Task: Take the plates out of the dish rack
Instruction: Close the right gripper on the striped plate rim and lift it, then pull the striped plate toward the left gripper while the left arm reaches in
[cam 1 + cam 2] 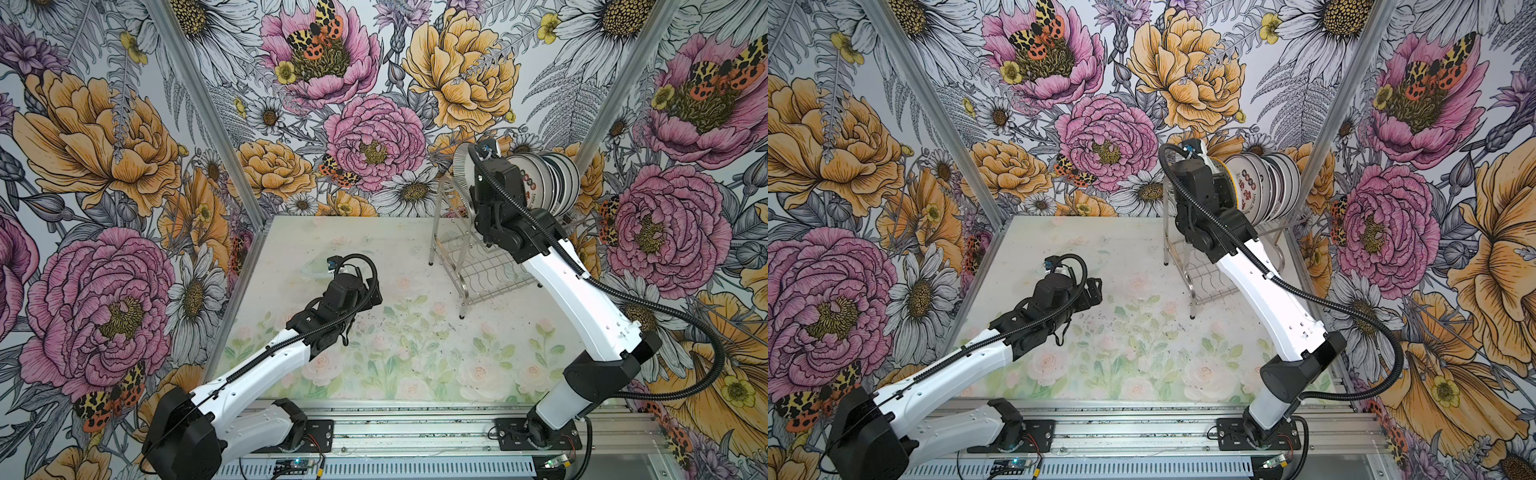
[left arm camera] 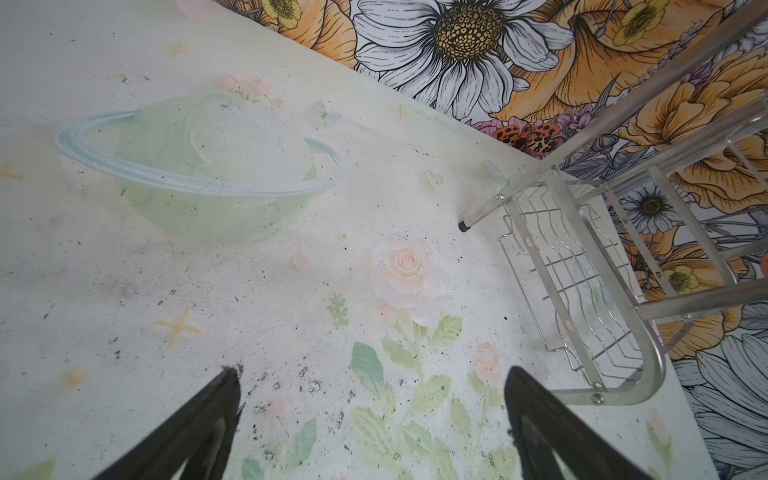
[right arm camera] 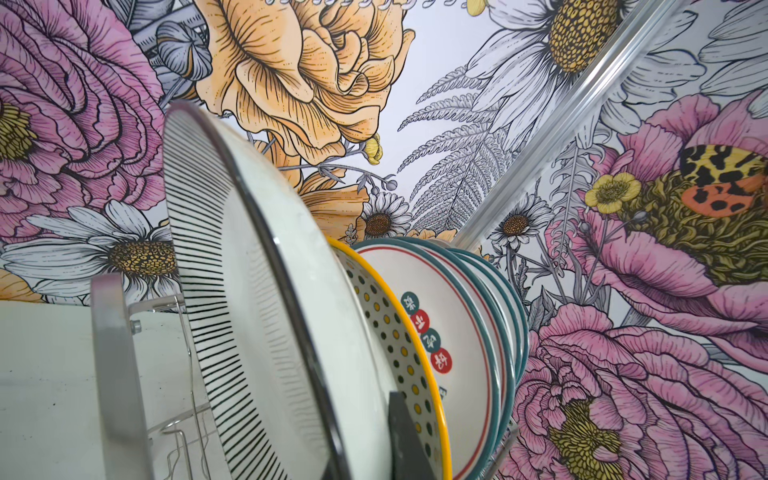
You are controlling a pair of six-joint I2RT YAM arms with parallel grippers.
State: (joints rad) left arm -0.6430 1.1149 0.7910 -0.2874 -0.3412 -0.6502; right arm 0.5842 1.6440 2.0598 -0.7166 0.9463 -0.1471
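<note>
Striped plate (image 3: 257, 270), frontmost of the plates (image 1: 552, 178) racked on edge atop the dish rack (image 1: 469, 257) at far right, is clamped by the right gripper (image 3: 386, 419), likely for lifting out, while the left gripper (image 2: 374, 374) hangs spread over the table (image 2: 124, 291).

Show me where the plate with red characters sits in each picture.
In a top view: plate with red characters, upper right, in the dish rack.
In a top view: the plate, same place.
Left wrist: not in it.
Right wrist: behind the yellow-rimmed plate, at.
Shared landmark: dish rack.
</note>
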